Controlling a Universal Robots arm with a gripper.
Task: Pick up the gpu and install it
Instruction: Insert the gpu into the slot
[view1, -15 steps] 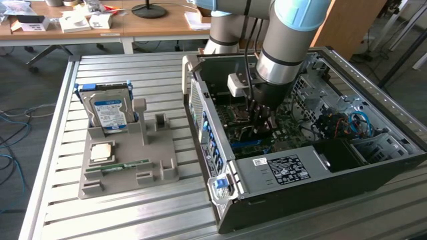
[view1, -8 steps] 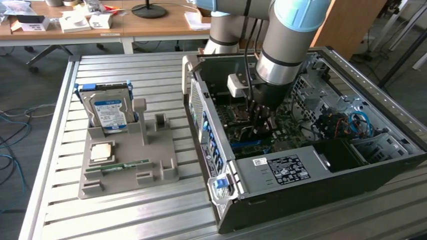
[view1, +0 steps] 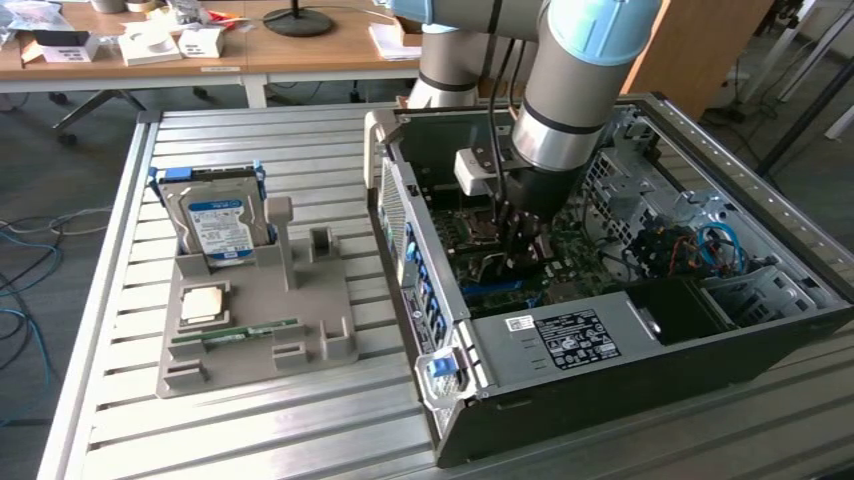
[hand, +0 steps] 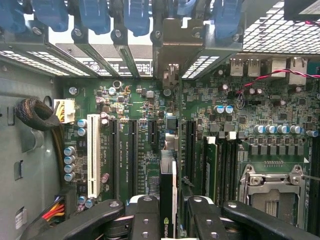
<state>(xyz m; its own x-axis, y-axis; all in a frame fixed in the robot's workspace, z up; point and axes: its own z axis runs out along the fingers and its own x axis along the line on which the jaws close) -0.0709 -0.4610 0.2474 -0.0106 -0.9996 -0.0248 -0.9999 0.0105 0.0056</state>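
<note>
I have the gripper (hand: 168, 220) clenched on the gpu (hand: 168, 192), edge-on above the motherboard (hand: 150, 145) inside the computer case (view1: 561, 420). Pickup looks done; seating remains, slot at twelve o'clock.

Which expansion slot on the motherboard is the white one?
The long white slot beside the row of silver capacitors, on the yellow-and-red cable bundle's side of the board. The other expansion slots, nearer the held gpu, are black.

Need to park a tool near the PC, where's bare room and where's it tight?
Free: slatted table in front of the grey parts holder, and the strip between holder and PC case. Crowded: inside the case, where the gripper holds the gpu over the motherboard.
</note>
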